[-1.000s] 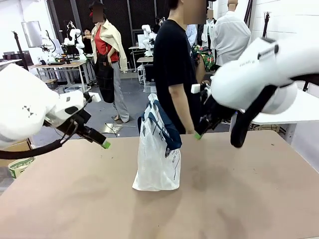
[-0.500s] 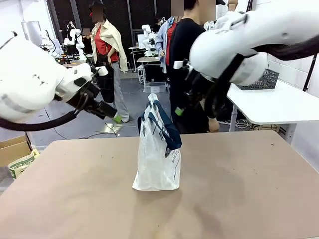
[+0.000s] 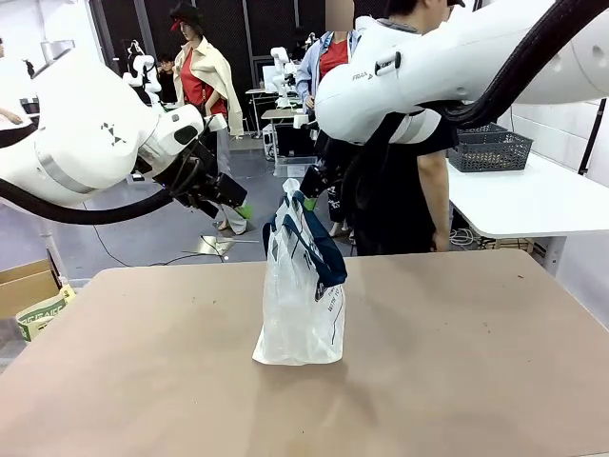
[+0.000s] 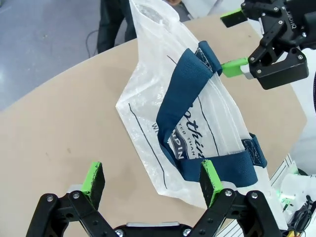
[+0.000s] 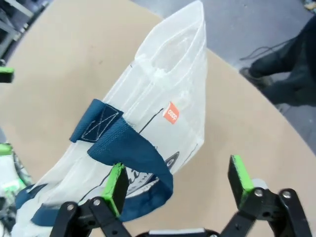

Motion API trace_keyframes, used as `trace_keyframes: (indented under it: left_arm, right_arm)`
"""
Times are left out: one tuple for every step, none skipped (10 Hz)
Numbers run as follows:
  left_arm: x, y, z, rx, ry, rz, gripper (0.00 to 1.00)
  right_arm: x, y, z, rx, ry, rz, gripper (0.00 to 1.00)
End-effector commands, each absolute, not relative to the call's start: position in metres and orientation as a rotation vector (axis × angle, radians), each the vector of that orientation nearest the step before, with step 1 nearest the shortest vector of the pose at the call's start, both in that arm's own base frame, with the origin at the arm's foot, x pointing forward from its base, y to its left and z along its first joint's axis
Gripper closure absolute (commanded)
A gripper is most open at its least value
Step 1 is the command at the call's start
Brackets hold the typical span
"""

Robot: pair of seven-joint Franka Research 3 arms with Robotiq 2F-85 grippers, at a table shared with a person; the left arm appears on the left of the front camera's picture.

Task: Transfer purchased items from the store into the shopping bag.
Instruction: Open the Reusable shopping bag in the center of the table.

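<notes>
The shopping bag point(image 3: 303, 295) stands upright mid-table, translucent white with navy handles point(image 3: 314, 243) and navy print. My left gripper point(image 3: 238, 208) hangs open in the air just left of the bag's top. In the left wrist view it point(image 4: 152, 180) looks down on the bag point(image 4: 148, 113), nothing between its pads. My right gripper point(image 3: 310, 195) is open just behind the bag's top edge. In the right wrist view it point(image 5: 178, 185) hovers over the bag's mouth point(image 5: 168, 74) and a handle point(image 5: 123, 143). It also shows in the left wrist view, as the far gripper point(image 4: 233, 43). The purchased items are out of view.
A person point(image 3: 404, 190) in a black shirt stands behind the table's far edge. To the right is a white table point(image 3: 533, 205) with a dark grey lattice basket point(image 3: 490, 148). The brown tabletop point(image 3: 457, 362) is bare around the bag. A cardboard box point(image 3: 29, 290) sits on the floor at left.
Both arms have risen and swung inward, so the grippers now flank the bag's top. The person has shifted to the right. The bag has not moved.
</notes>
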State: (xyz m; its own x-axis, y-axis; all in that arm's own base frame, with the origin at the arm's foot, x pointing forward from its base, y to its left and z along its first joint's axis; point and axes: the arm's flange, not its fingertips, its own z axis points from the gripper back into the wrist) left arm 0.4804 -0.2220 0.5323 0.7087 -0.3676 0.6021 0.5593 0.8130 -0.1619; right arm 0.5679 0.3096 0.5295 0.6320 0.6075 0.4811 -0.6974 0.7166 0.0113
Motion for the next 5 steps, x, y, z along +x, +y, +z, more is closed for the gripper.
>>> trace_keyframes:
  left_arm:
    - [0.477,-0.222,0.534,-0.360,-0.594,-0.537,0.00]
    - [0.480,-0.222,0.532,-0.348,-0.586,-0.526,0.00]
    - [0.473,-0.226,0.524,-0.316,-0.527,-0.501,0.00]
    - [0.465,-0.230,0.541,-0.283,-0.493,-0.464,0.00]
    - [0.457,-0.233,0.557,-0.272,-0.422,-0.424,0.00]
  right_arm:
    - [0.559,0.304,0.530,0.257,-0.477,0.756,0.00]
    - [0.559,0.304,0.530,0.257,-0.477,0.756,0.00]
    - [0.566,0.311,0.531,0.213,-0.474,0.752,0.00]
    - [0.560,0.309,0.546,0.232,-0.429,0.711,0.00]
    - [0.559,0.307,0.566,0.223,-0.359,0.698,0.00]
